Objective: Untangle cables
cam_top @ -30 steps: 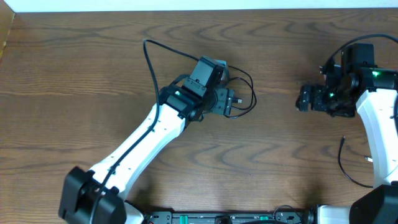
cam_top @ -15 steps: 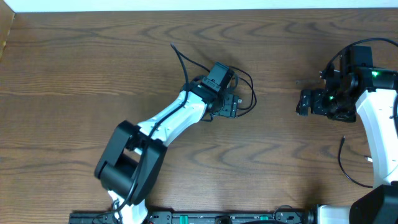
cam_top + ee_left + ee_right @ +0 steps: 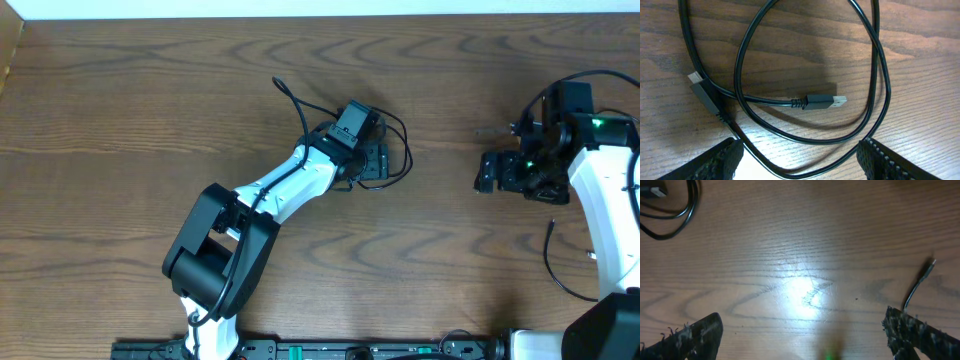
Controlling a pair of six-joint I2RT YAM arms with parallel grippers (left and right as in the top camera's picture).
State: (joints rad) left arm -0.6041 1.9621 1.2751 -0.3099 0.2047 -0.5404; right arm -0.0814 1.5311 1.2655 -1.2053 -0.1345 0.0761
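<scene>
Cables: a black tangle just right of centre in the overhead view, flat on the wood table. The cable looping out toward upper left is the left arm's own.

Left wrist view: the strands make overlapping loops that cross near the top of the frame. A rectangular plug with a silvery tip lies inside the loop, pointing right. A second plug is at frame left with its silvery tip up-left. Its strand crosses the loop there; can't tell which is on top.

Left gripper is parked right over the tangle and covers its left part from above. Jaws are spread, with a finger in each lower corner of the wrist view. The lowest arc of the loop passes between the fingers and nothing is pinched. Can't tell whether the tips touch the table.

Left arm, white, lies diagonally from lower left up to the tangle and hides any cable beneath it.

Right gripper is at frame right, well apart from the tangle. Its jaws are spread wide and empty, with only bare table and glare between the fingers. The tangle's edge shows in the upper left of that view.

Thin black cord is at the right of the right wrist view, small tip up. In the overhead view it sits lower right beside the right arm, apart from the tangle. Its far end runs under the arm, hidden.
</scene>
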